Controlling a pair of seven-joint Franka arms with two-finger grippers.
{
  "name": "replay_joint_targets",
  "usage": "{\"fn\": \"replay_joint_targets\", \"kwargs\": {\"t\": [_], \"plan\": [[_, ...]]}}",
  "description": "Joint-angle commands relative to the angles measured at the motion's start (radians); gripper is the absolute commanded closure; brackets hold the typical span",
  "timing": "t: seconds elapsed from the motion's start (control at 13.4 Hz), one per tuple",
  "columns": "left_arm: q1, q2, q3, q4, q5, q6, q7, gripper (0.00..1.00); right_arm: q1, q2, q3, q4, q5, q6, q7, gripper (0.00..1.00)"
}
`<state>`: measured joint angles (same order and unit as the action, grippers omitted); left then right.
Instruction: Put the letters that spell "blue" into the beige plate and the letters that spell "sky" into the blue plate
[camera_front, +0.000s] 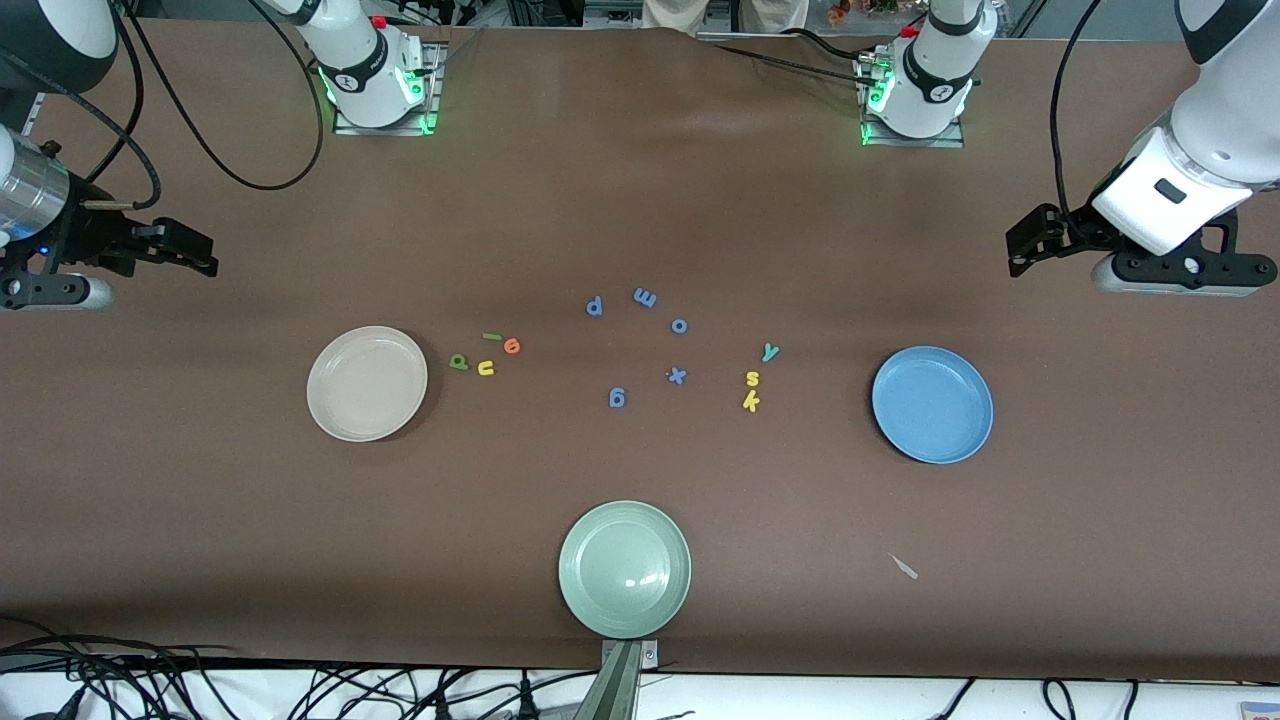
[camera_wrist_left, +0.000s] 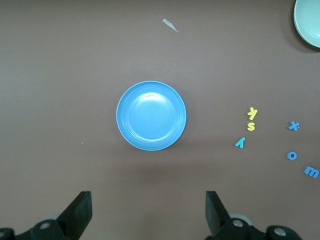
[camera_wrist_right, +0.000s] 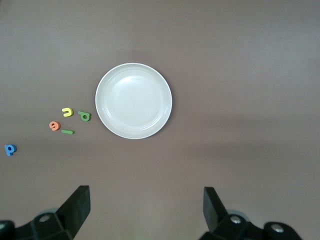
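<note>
So from my seat, nearest the front camera sits a pale green plate (camera_front: 625, 568), with a small pale scrap (camera_front: 904, 566) on the brown table (camera_front: 200, 500) off toward the left arm's end. Neither is close to either gripper.

Next row up is where everything lives. The beige plate (camera_front: 367, 383) lies below and inward of my right gripper (camera_front: 190, 250), toward the table's middle, and fills the centre of the right wrist view (camera_wrist_right: 134, 100). Just beside that plate, on its middle-of-table side, are the green "b" (camera_front: 459, 362), yellow "u" (camera_front: 486, 368), orange "e" (camera_front: 512, 346) and thin green "l" (camera_front: 492, 336), all on bare table, none in the plate.

The blue plate (camera_front: 932, 404) mirrors that under my left gripper (camera_front: 1030, 245), centred in the left wrist view (camera_wrist_left: 151, 115). Well apart from it toward the middle are the yellow "k" (camera_front: 751, 401), yellow "s" (camera_front: 753, 378) and teal "y" (camera_front: 770, 351), in a short line, also on the table.

Between the two clusters are five all-blue letters (camera_front: 645, 297), scattered.

Both grippers hang up in the air at their own ends of the table, waiting, fingers spread wide apart with nothing between them. Right fingertips (camera_wrist_right: 80, 200) and left fingertips (camera_wrist_left: 82, 202) frame bare table just short of their plates.
</note>
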<state>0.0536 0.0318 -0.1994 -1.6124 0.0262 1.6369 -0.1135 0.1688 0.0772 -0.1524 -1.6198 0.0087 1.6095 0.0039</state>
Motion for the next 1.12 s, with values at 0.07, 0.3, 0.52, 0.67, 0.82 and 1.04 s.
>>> {"fn": "replay_joint_targets", "kwargs": {"t": [0.07, 0.3, 0.52, 0.67, 0.82, 1.04], "plan": [[-0.001, 0.002, 0.000, 0.025, -0.012, -0.019, 0.017, 0.00, -0.003, 0.009, 0.002, 0.015, 0.008, -0.014, -0.010, 0.00], [-0.001, 0.002, -0.002, 0.025, -0.012, -0.019, 0.017, 0.00, 0.000, 0.010, 0.004, 0.012, 0.010, -0.008, -0.009, 0.00], [-0.003, 0.016, -0.002, 0.020, -0.011, -0.020, 0.017, 0.00, 0.046, 0.047, 0.004, 0.005, 0.017, 0.030, 0.008, 0.00], [0.005, 0.037, 0.000, 0.017, -0.012, -0.047, 0.020, 0.00, 0.075, 0.070, 0.004, -0.034, 0.039, 0.103, 0.025, 0.00], [-0.006, 0.087, -0.002, 0.020, -0.009, -0.051, 0.017, 0.00, 0.124, 0.091, 0.004, -0.071, 0.043, 0.165, 0.089, 0.00], [-0.035, 0.181, -0.017, 0.022, -0.012, -0.046, 0.020, 0.00, 0.167, 0.142, 0.004, -0.083, 0.048, 0.210, 0.123, 0.00]]}}
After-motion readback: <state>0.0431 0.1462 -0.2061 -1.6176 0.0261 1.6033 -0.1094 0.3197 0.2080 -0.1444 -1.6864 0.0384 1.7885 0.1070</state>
